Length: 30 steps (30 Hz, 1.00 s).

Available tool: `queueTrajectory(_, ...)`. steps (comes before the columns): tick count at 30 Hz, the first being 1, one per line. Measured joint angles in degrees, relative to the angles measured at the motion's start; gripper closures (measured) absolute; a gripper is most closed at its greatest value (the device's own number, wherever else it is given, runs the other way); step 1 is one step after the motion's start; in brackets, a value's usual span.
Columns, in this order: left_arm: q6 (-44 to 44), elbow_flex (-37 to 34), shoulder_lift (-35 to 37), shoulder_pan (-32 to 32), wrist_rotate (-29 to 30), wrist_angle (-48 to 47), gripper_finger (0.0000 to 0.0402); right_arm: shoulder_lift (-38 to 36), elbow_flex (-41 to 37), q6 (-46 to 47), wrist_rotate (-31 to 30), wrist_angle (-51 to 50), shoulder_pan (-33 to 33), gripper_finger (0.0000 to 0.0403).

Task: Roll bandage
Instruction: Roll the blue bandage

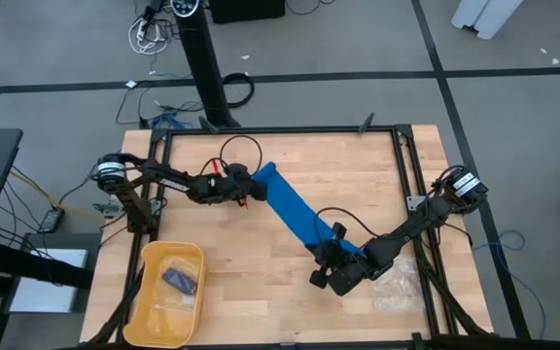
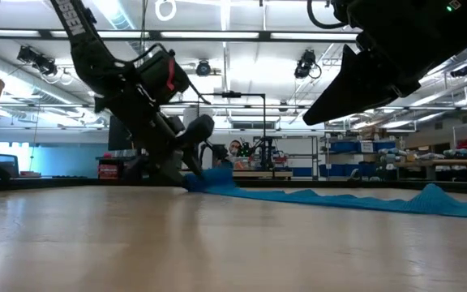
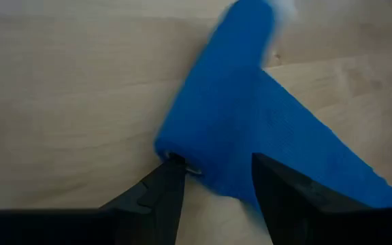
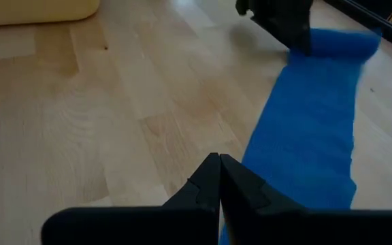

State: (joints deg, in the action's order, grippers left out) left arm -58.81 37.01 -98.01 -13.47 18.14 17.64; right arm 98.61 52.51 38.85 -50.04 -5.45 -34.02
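The bright blue bandage [image 1: 295, 209] lies as a long flat band slanting across the wooden table, from far left to near right. Its far end is wound into a small roll [image 3: 213, 129]. My left gripper [image 1: 249, 189] is at that roll, part open around it; it also shows in the low view [image 2: 191, 158]. My right gripper [image 1: 321, 272] hovers shut over the band's near end, its fingertips [image 4: 218, 167] beside the band's edge [image 4: 264, 156]. In the low view it stands clear above the table [image 2: 323, 109]. My left gripper has the bandage's rolled far end between its two fingers. One fingertip [image 3: 165, 184] sits at the roll's open end [image 3: 177, 155], the other [image 3: 274, 180] at the side where the flat band leaves the roll. The fingers slant down from the table's left. The roll rests on the table.
A yellow tray [image 1: 149, 292] at the table's near left holds a small dark packet [image 1: 179, 281]. A clear plastic bag [image 1: 399, 282] lies near the right arm. A black frame [image 1: 280, 132] borders the table's far and side edges.
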Motion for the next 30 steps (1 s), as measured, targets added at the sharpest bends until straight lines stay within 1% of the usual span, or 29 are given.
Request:
queueTrajectory(4,-0.17,0.07,-3.14,-0.88,-0.08,5.18,0.0223,0.0,0.0,0.0,-0.07,-0.13,-0.02,0.0394)
queueTrajectory(7,-0.02,0.07,-3.85,-1.16,0.28,7.21,0.0223,0.0,0.0,0.0,-0.04,-0.2,-0.02,0.0395)
queueTrajectory(10,0.07,0.04,-3.94,-1.14,1.22,8.16,0.0223,0.0,0.0,0.07,-0.04,-0.18,-0.04,0.0396)
queueTrajectory(21,1.8,0.0,-4.01,-0.77,1.63,8.74,0.0223,0.0,0.0,0.11,-0.02,-0.17,-0.07,0.0394)
queueTrajectory(30,1.64,-0.01,-4.04,-0.02,0.99,11.01,0.0223,0.0,0.0,0.12,0.04,-0.17,-0.07,0.0394)
